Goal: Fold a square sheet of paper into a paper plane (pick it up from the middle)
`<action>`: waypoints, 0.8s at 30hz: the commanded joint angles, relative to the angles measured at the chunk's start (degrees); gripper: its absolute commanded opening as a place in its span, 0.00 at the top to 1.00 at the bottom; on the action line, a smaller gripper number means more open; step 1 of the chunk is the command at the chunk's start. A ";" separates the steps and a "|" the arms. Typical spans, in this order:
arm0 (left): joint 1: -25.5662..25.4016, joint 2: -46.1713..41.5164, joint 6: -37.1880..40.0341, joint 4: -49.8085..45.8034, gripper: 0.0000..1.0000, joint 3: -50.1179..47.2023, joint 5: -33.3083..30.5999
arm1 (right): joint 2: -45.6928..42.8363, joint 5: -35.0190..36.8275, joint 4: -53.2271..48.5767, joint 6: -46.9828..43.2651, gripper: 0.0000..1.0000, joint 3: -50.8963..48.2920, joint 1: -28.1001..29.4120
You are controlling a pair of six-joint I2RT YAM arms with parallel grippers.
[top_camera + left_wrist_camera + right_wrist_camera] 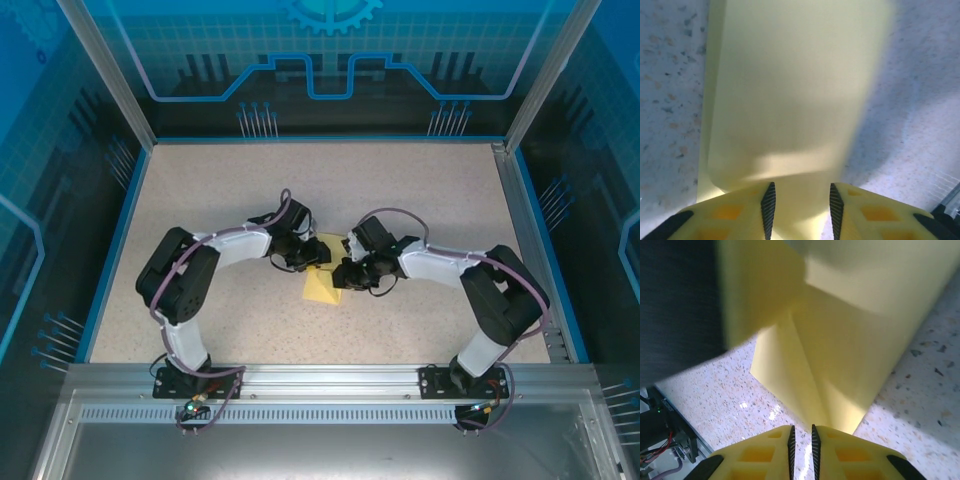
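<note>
The pale yellow sheet of paper [322, 287] lies folded on the speckled table between both grippers. My left gripper [300, 258] is at its far left edge. In the left wrist view its fingers [768, 207] stand well apart, open, and the paper [790, 90] runs between them as a raised, curved flap. My right gripper [346, 272] is at the paper's right side. Its jaws are drawn together to a thin slit [802, 437] with only table showing through. The creased paper's [840, 355] near corner ends just at the right fingertip.
The table [420, 190] is a speckled beige board inside a blue-walled enclosure with aluminium posts. An aluminium rail [330, 378] with both arm bases runs along the near edge. The blurred left finger [760, 290] looms at the upper left of the right wrist view.
</note>
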 commanded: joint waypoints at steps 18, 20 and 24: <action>0.03 -13.13 -3.17 -1.49 0.88 -8.46 -8.87 | -9.68 -1.02 0.26 -0.19 0.83 -1.26 5.27; -0.01 -13.39 -3.69 -0.50 0.88 -8.95 -8.35 | -6.54 -0.62 0.49 -0.15 0.84 -0.05 5.30; 0.00 -13.29 -3.43 1.82 0.88 -9.42 -5.23 | -1.48 0.84 1.10 -0.68 0.85 2.10 3.81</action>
